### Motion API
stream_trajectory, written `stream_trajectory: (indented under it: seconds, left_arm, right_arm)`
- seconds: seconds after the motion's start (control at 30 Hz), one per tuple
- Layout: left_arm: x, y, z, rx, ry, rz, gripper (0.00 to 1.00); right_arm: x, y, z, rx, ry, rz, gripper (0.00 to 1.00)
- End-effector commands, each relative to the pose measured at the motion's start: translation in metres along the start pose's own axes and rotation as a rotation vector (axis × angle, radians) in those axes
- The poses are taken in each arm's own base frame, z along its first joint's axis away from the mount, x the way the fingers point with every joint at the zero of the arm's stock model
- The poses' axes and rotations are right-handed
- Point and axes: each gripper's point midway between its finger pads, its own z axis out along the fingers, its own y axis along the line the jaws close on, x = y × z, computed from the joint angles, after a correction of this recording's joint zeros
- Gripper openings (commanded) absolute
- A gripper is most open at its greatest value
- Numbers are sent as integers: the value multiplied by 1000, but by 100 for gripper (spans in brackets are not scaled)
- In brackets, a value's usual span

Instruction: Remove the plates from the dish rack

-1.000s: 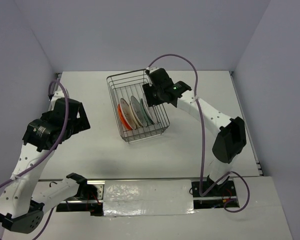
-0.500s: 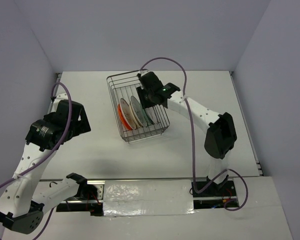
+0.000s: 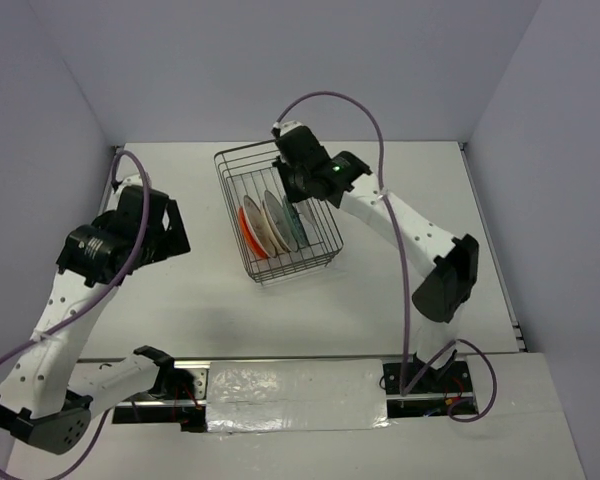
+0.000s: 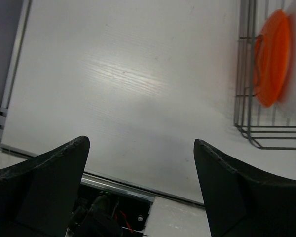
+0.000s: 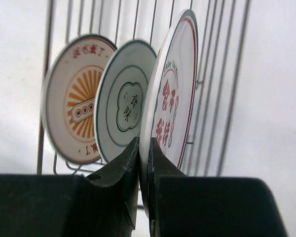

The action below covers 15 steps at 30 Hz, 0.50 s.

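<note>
The dish rack point(image 3: 290, 268) is a dark wire basket at the table's middle back. Several plates stand on edge in it, the orange-red plate point(image 3: 246, 233) leftmost. In the right wrist view my right gripper point(image 5: 144, 148) is shut on the rim of a white plate with red rim and red characters point(image 5: 176, 94). Behind it stand a green-rimmed plate point(image 5: 124, 111) and an orange sunburst plate point(image 5: 71, 111). In the top view the right gripper point(image 3: 294, 193) reaches down into the rack. My left gripper point(image 3: 158, 232) is open and empty, left of the rack.
The left wrist view shows its open gripper point(image 4: 140, 148) over bare white table, with the orange-red plate point(image 4: 272, 57) and the rack's corner point(image 4: 246, 131) at the right. The table's near edge rail point(image 4: 118, 185) lies below. Grey walls enclose the table.
My right arm has stayed above the rack, its wrist now higher and further back. My left arm has shifted slightly up and toward the rack.
</note>
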Motion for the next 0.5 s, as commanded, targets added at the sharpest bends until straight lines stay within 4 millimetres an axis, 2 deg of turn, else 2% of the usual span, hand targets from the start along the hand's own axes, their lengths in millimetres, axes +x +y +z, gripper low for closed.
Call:
stream_trajectory:
  seconds: [0.0, 0.03, 0.07, 0.1, 0.13, 0.17, 0.2, 0.23, 0.27, 0.3, 0.33, 0.37, 0.4, 0.43, 0.47]
  left_arm:
    - [-43, -47, -15, 186, -59, -113, 100]
    - [-61, -67, -26, 266, -56, -145, 100]
    - [-71, -80, -34, 311, -50, -200, 99]
    - [-99, -98, -48, 382, -76, -238, 100]
    - [-111, -110, -58, 438, -78, -266, 99]
    - [-119, -125, -72, 517, -52, -325, 99]
    - [-137, -137, -84, 579, -66, -364, 99]
    - [-142, -145, -91, 626, -54, -397, 100]
    - [-141, -160, -102, 715, 8, -450, 99]
    - [-134, -169, -101, 750, 62, -474, 99]
    - [-137, -181, -106, 822, 77, -502, 99]
    - [-129, -194, -114, 898, 167, -539, 100]
    - [-112, -200, -104, 902, 233, -550, 100]
    - [-112, -206, -104, 941, 248, -563, 99]
    - [-106, -209, -104, 954, 282, -580, 100]
  right_arm:
    - [-67, -19, -115, -18, -260, -89, 0]
    - [-59, -10, -119, -60, -258, -150, 0]
    - [-60, 5, -132, -144, -304, -280, 0]
    - [-44, 8, -145, -179, -323, -357, 0]
    - [-30, 25, -153, -217, -347, -449, 0]
    - [-26, 27, -161, -215, -392, -578, 0]
    - [-11, 27, -171, -223, -439, -641, 0]
    - [-3, 42, -183, -231, -494, -759, 0]
    - [-9, 47, -195, -217, -576, -786, 0]
    - [1, 43, -201, -187, -599, -812, 0]
    - [6, 54, -210, -207, -625, -873, 0]
    - [8, 55, -213, -193, -625, -896, 0]
    - [10, 59, -215, -184, -623, -919, 0]
    - [9, 58, -216, -145, -622, -950, 0]
    - [11, 69, -219, -158, -639, -969, 0]
